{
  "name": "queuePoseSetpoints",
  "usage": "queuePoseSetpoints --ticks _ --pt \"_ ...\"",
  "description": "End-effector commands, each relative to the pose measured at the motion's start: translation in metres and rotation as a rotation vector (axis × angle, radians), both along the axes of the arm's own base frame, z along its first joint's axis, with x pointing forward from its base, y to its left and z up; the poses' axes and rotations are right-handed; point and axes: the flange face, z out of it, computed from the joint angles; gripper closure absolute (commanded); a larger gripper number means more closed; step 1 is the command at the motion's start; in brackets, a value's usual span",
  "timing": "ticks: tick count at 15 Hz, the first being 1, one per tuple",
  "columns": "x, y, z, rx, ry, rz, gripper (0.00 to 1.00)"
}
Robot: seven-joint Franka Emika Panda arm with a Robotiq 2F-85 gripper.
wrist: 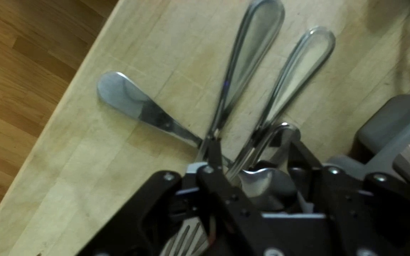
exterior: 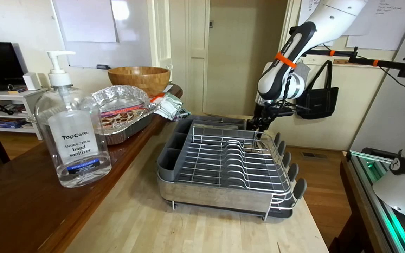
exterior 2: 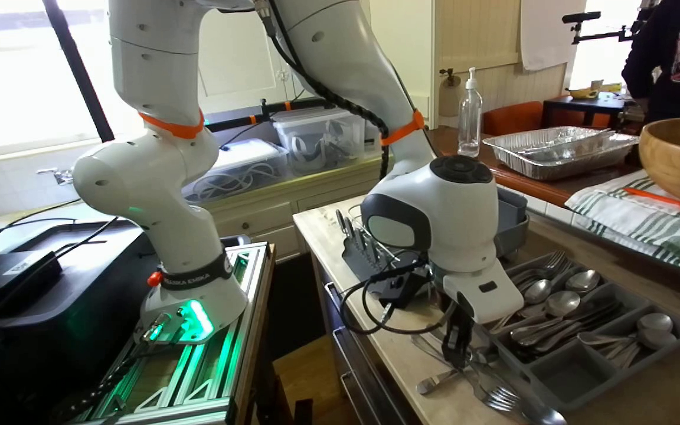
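My gripper [wrist: 255,151] is open and points down at loose metal cutlery on the light wooden counter [wrist: 80,170]. In the wrist view, two long handles [wrist: 299,67] run up from the jaws, and a shiny curved piece [wrist: 265,183] lies between the fingers. A flat knife-like piece [wrist: 133,101] crosses under them to the left. Fork tines [wrist: 187,238] show below the left finger. In an exterior view the gripper [exterior 2: 458,348] is low over this pile, with a fork [exterior 2: 496,392] and a spoon [exterior 2: 543,410] beside it. Whether the fingers touch any piece is unclear.
A grey cutlery tray [exterior 2: 570,381] with spoons, forks and knives stands close beside the gripper. A wire dish rack [exterior: 216,193] stands on the counter. A raised brown ledge holds a sanitizer bottle [exterior: 77,140], foil trays [exterior: 127,130], a wooden bowl [exterior: 139,79] and towels [exterior 2: 641,215].
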Motion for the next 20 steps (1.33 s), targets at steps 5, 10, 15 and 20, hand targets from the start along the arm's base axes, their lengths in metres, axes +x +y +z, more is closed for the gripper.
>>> queuePoseSetpoints --ticks 5,10,15,20 --pt "-0.003 0.001 -0.003 0.018 0.033 0.010 0.56" --pt "-0.005 -0.003 -0.005 0.019 0.043 0.005 0.74" --pt "-0.006 -0.007 -0.005 0.017 0.047 0.000 1.00" --pt "-0.006 -0.009 -0.005 0.018 0.054 -0.001 1.00"
